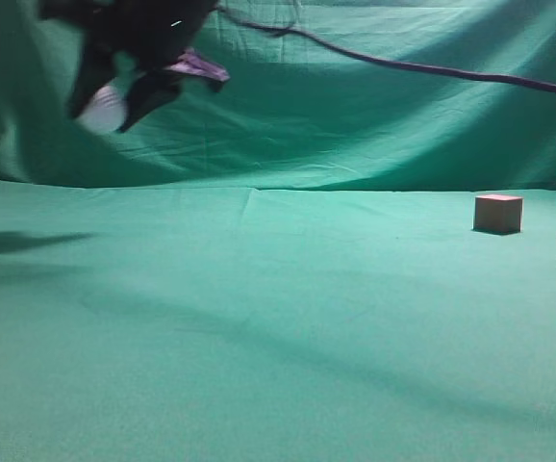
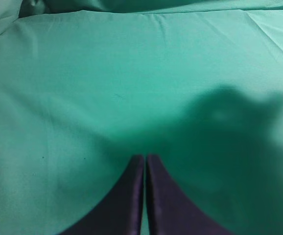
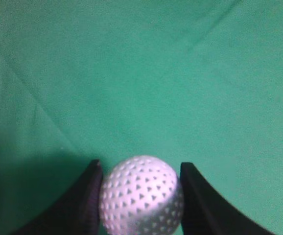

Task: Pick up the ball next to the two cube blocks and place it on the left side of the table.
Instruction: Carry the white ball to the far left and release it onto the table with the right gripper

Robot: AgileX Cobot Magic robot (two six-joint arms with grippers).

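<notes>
Ball (image 3: 140, 196) white, dimpled, no readable marking, clamped between fingers of right tool (image 3: 140, 193), high above worktop (image 1: 259, 337) at 10 o'clock. Two cube blocks (image 1: 498, 213) on worktop at 3 o'clock. Left tool (image 2: 145, 169) closed, empty.
</notes>
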